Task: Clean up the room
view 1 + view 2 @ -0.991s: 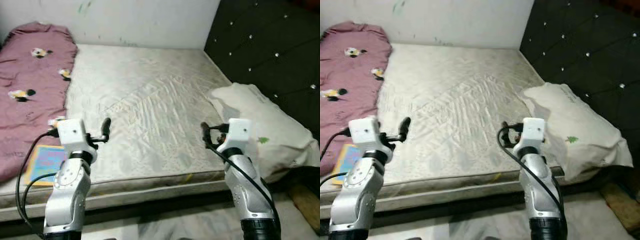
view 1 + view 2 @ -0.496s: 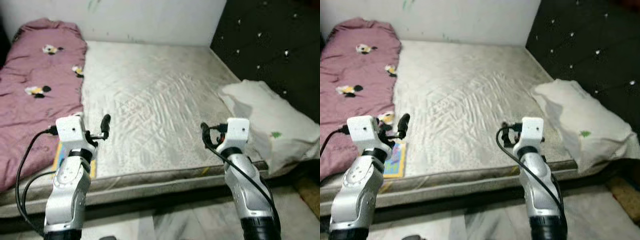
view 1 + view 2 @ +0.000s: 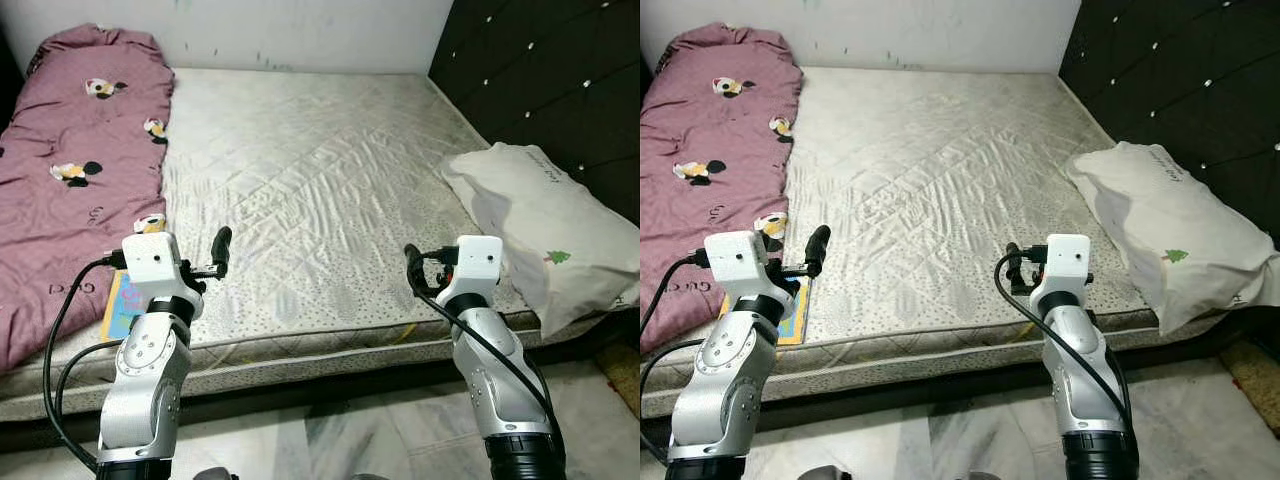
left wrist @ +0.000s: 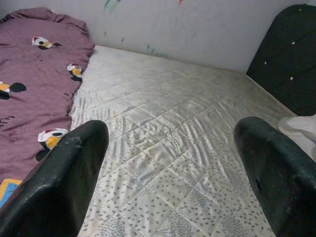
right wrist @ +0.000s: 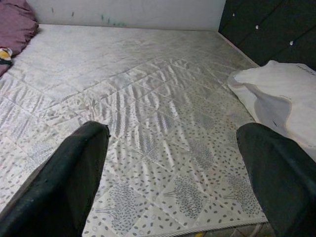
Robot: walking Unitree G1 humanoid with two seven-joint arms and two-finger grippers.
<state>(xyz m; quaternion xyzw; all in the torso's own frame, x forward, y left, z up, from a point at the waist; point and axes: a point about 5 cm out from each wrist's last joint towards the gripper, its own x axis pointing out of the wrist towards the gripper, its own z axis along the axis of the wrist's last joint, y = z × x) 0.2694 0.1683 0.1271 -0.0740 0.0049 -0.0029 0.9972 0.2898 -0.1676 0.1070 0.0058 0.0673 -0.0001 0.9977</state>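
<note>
A bare quilted off-white mattress (image 3: 320, 180) lies against the white wall, its front edge just ahead of both arms. A mauve cartoon-print blanket (image 3: 70, 170) runs along the mattress's left edge, and a colourful flat book (image 3: 122, 305) peeks out near the front-left corner. A white pillow with a small green tree print (image 3: 545, 235) overhangs the right edge beside the black tufted headboard (image 3: 550, 80). The left gripper (image 4: 168, 192) and right gripper (image 5: 173, 192) hover over the front edge, fingers spread wide, holding nothing; the broad middle of the mattress lies open.
</note>
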